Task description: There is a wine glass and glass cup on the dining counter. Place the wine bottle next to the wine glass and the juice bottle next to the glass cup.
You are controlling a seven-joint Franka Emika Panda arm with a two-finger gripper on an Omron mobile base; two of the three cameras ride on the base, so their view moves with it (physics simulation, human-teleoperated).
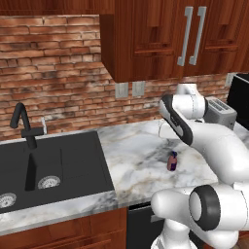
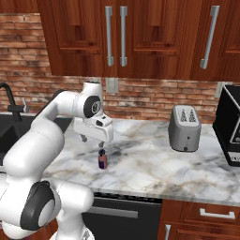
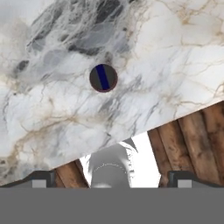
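Arm: white links with dark joints fill the near foreground, rising from the lower right of the left base view and the lower left of the right base view.
Sink (image 1: pixel 53 170): black basin at far left, sunk into the counter, with a black tap (image 1: pixel 23 124) behind it.
Counter (image 2: pixel 154 164): white-grey marbled top along a red brick wall, reddish wood cabinets with grey bar handles above.
Juice bottle (image 2: pixel 102 160): small pinkish-purple bottle standing upright on the counter, near its front edge, right of the sink; from above in the hand view it reads as a dark round cap (image 3: pixel 103 78) crossed by a blue stripe.
End effector (image 2: pixel 93 140): poised higher than the juice bottle and off to one side of it, pointing down, jaws spread wide and holding nothing; 2 dark fingertips (image 3: pixel 41 179) stand far apart at the bottom of the hand view.
Toaster (image 2: pixel 184 127): silver, 2 slots, well to the right of the bottle, against the wall.
Black appliance (image 2: pixel 229 131): at the far right edge, a pale triangular mark on its side.
Writing: no readable brand or label on any item.
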